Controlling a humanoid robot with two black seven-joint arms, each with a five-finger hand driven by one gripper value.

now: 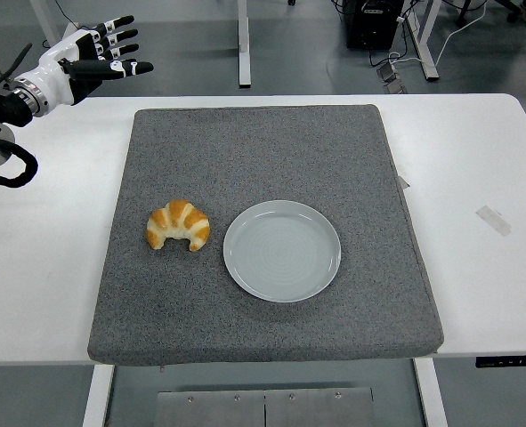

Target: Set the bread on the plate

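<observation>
Nearest the table's front edge lies the grey mat (263,329), and on it, side by side, the bread (178,225) and the plate (282,251): the bread, a golden croissant, sits just left of the plate, close but not touching, its two tips pointing toward me. The plate is bare, so nothing is placed yet. I judge the croissant light, soft and flaky, easy to crush or crumble, so I'd take it gently across the thick middle of the arch, fingers one side and thumb the other, not by the thin tips. Farther back, at the far left corner above the white table (476,169), hangs my left hand (89,60), fingers spread and stretched out, holding nothing, well away from the bread.
</observation>
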